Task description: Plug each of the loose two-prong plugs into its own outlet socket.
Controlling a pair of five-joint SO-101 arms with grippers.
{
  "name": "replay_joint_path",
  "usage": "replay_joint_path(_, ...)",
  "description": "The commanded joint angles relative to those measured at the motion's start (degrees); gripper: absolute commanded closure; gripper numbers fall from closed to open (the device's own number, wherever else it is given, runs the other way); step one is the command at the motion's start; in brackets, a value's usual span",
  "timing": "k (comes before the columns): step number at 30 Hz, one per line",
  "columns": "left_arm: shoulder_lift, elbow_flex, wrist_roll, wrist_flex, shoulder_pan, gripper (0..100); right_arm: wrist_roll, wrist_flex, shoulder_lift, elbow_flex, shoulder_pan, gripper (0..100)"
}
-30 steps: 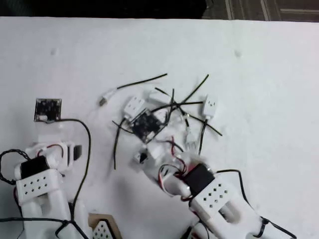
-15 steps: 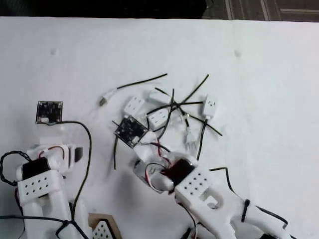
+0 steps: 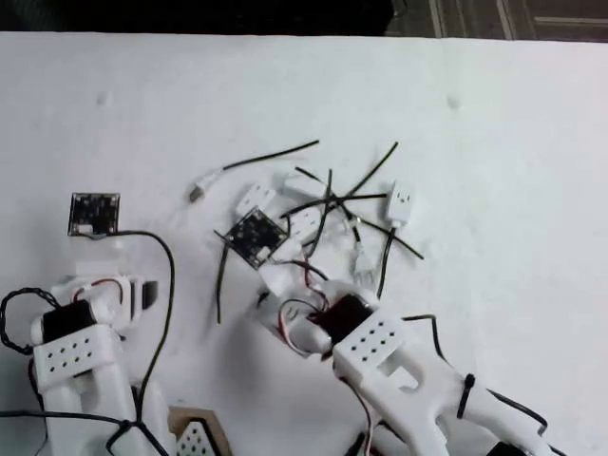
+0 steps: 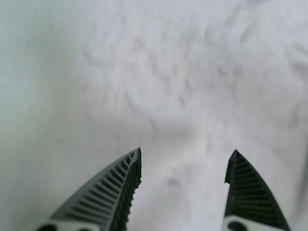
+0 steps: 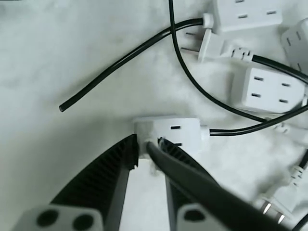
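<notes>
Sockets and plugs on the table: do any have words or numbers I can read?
There is no text to read anywhere.
On the socket at the right gripper: only slots, no print.
On the plug: blank.
On the dark boards in the high view: too small to tell.

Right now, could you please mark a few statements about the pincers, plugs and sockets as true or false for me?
1. The left pincer is open above the table. True.
2. The right pincer grips a plug by its prongs. False: it pinches the end of a white outlet socket.
3. A two-prong plug lies unplugged, its prongs bare. True.
4. The cord that ends loose near the held socket is red. False: it is black.
</notes>
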Motion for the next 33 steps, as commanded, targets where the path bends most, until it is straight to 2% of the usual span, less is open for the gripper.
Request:
replay_joint_path(1, -1.3, 0.1, -0.4, -1.1, -0.3, 72, 0.5, -0.9, 0.0, -2.5, 1.0, 98.1)
replay_joint_path(13, -1.2, 0.2, -0.4, -1.1, -0.3, 72, 2.0, -4.4, 0.1, 1.9, 0.7, 98.1)
replay_joint_path(33, -1.2, 0.2, -0.4, -1.1, -0.3, 72, 2.1, 1.9, -0.1, 0.9, 0.6, 98.1)
